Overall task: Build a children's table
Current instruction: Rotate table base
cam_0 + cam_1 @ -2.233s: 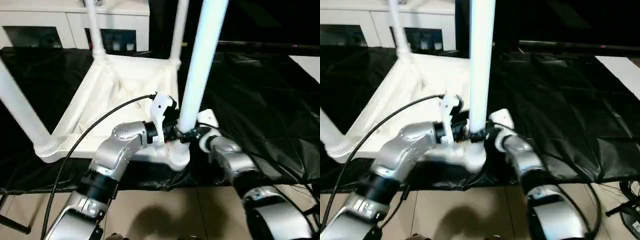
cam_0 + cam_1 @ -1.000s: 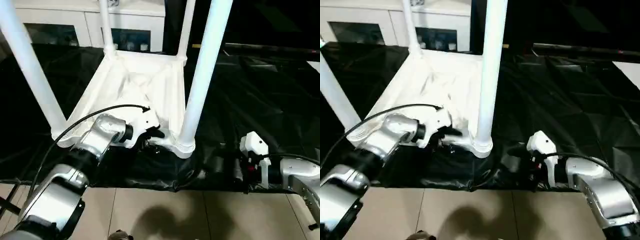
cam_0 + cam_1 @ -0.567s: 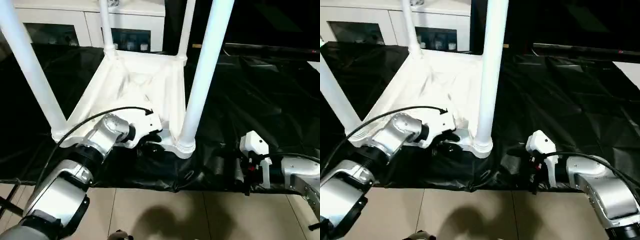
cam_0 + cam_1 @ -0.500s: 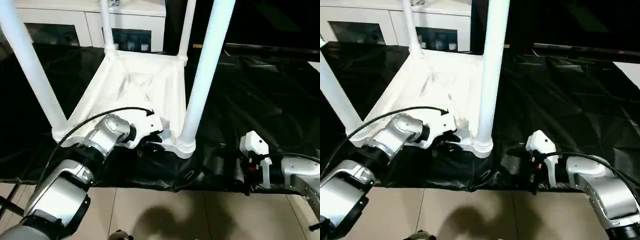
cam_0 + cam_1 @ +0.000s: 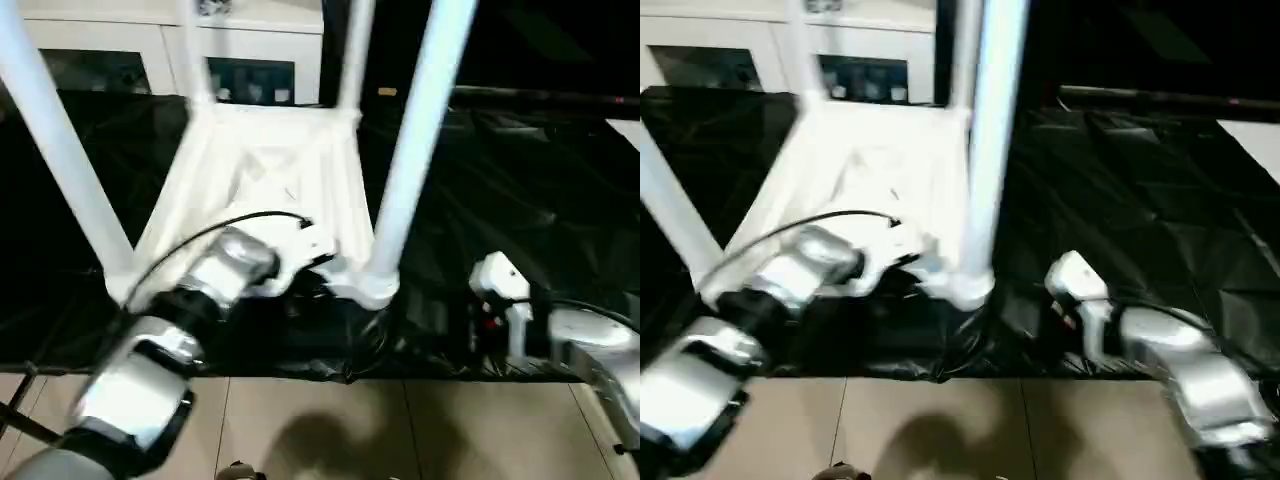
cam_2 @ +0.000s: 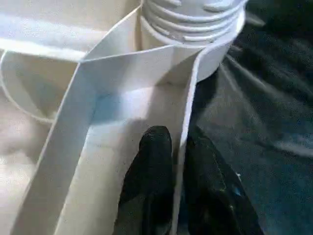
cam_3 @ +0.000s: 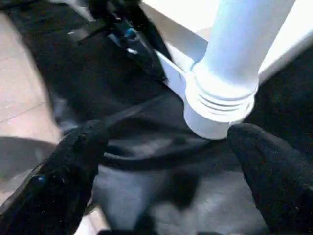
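White plastic everywhere: the children's table (image 5: 270, 180) lies upside down on a black sheet (image 5: 520, 200) over the work surface, ribbed underside facing up and four round legs rising out of the corner sockets. The near right leg (image 5: 415, 130) climbs out of frame, seated in its ringed socket (image 5: 372, 290) at the corner nearest the robot, and that socket (image 7: 220, 110) shows stacked rings where the leg goes in. The near left leg (image 5: 60, 150) leans up on the other side, and two far legs stand at the back corners. Behind it all sits a white cabinet (image 5: 130, 50) with dark glass doors.

The left gripper (image 6: 178, 171) is right at that near corner, its two black fingers (image 6: 154, 161) pinched on the thin edge wall of the table, one finger inside the rim and one outside, just beside the socket. A black cable (image 5: 215, 235) loops over the silver left forearm.

The right gripper (image 7: 166, 161) is spread wide, holding nothing, fingers far apart with the socket seen between them, well clear of the table above the black sheet. Beige floor (image 5: 300, 430) runs along the near side
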Controlling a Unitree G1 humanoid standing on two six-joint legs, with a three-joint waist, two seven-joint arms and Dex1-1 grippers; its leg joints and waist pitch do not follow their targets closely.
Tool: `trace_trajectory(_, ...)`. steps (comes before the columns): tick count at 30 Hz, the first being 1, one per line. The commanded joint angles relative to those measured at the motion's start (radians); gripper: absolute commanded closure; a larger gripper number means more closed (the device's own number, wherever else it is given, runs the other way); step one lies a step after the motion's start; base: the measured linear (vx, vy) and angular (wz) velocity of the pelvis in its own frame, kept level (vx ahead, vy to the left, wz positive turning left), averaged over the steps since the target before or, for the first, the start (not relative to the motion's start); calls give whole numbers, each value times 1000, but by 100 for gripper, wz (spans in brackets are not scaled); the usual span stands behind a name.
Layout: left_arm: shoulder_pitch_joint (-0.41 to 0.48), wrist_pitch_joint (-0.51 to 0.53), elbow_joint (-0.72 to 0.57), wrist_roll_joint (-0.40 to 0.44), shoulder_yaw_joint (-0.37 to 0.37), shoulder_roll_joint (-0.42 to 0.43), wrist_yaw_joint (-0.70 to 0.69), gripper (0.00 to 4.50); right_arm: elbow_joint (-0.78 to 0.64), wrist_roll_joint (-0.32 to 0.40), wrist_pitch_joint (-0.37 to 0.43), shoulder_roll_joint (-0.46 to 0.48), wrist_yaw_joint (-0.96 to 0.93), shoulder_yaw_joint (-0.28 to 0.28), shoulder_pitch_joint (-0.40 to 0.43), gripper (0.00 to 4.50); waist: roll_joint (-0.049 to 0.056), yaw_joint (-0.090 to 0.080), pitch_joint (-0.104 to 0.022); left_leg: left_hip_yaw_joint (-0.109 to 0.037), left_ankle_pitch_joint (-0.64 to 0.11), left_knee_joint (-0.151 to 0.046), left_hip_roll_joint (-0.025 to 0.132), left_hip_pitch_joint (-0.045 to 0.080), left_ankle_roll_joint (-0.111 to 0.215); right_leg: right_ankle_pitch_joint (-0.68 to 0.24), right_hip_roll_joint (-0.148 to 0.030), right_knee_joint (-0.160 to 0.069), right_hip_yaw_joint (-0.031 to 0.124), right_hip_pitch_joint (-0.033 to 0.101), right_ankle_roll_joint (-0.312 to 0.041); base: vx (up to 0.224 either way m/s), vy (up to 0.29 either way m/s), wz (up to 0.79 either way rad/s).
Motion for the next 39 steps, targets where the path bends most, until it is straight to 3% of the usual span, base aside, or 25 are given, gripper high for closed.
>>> trace_trajectory(1, 19, 49, -7, -9, 49, 6, 95, 432, 28, -18, -20, 25, -53, -12, -22, 0, -14, 9, -75, -27, -176, -61, 40, 2, 58, -234, -72, -79, 50, 58, -182, 0, 0, 0)
trace_trajectory(4, 49, 55, -61, -15, 66, -1, 117, 442, 66, -34, -41, 65, -110, -16, -40, 0, -16, 0, -74, -28, -170, -61, 39, -3, 62, -237, -72, -79, 48, 60, -184, 0, 0, 0)
trace_trajectory(6, 67, 32, -92, -17, 72, -2, 108, 446, 82, -41, -49, 82, -123, -15, -47, 0, -16, 0, -72, -25, -181, -60, 39, 5, 64, -272, -70, -86, 49, 54, -176, 0, 0, 0)
trace_trajectory(13, 100, -68, -125, -12, 54, 32, 69, 446, 131, -36, -74, 126, -150, -22, -68, 0, -10, 2, -70, -25, -222, -67, 41, 9, 45, -316, -70, -91, 51, 50, -154, 0, 0, 0)
trace_trajectory(15, 109, -90, -136, -26, 67, 39, 52, 393, 148, -37, -85, 136, -155, -23, -72, 0, -7, 0, -70, -26, -229, -67, 41, 8, 39, -322, -71, -92, 51, 50, -155, 0, 0, 0)
trace_trajectory(19, 114, -117, -123, -23, 78, 59, 39, 364, 160, -34, -88, 149, -157, -27, -75, 0, -6, 3, -71, -27, -225, -69, 44, 11, 36, -278, -70, -86, 53, 49, -166, 0, 0, 0)
trace_trajectory(27, 87, -156, -55, -50, 114, 69, 4, 364, 174, -35, -100, 145, -140, -17, -85, 0, -7, 5, -70, -24, -224, -68, 41, 10, 36, -274, -71, -85, 54, 49, -169, 0, 0, 0)
trace_trajectory(28, 86, -158, -52, -50, 115, 69, 4, 390, 174, -35, -100, 145, -140, -17, -85, 0, -7, 5, -70, -25, -226, -69, 42, 11, 35, -281, -72, -86, 54, 49, -167, 0, 0, 0)
trace_trajectory(32, 74, -180, -19, -61, 128, 65, -1, 404, 175, -37, -101, 144, -137, -18, -88, 0, -7, 5, -69, -26, -240, -70, 42, 12, 30, -306, -73, -89, 54, 48, -162, 0, 0, 0)
trace_trajectory(35, 69, -185, -1, -59, 128, 63, -10, 443, 176, -38, -102, 143, -136, -18, -91, 0, -8, 5, -69, -27, -244, -70, 43, 11, 27, -318, -74, -90, 54, 49, -156, 0, 0, 0)
trace_trajectory(36, 68, -185, 6, -60, 127, 61, -19, 443, 177, -38, -103, 142, -135, -19, -92, 0, -4, 4, -69, -27, -244, -70, 43, 12, 26, -318, -74, -90, 54, 48, -156, 0, 0, 0)
trace_trajectory(39, 67, -192, 19, -56, 120, 63, -51, 446, 181, -37, -104, 142, -133, -20, -97, 0, -6, 3, -69, -27, -243, -71, 43, 12, 26, -306, -73, -90, 55, 49, -161, 0, 0, 0)
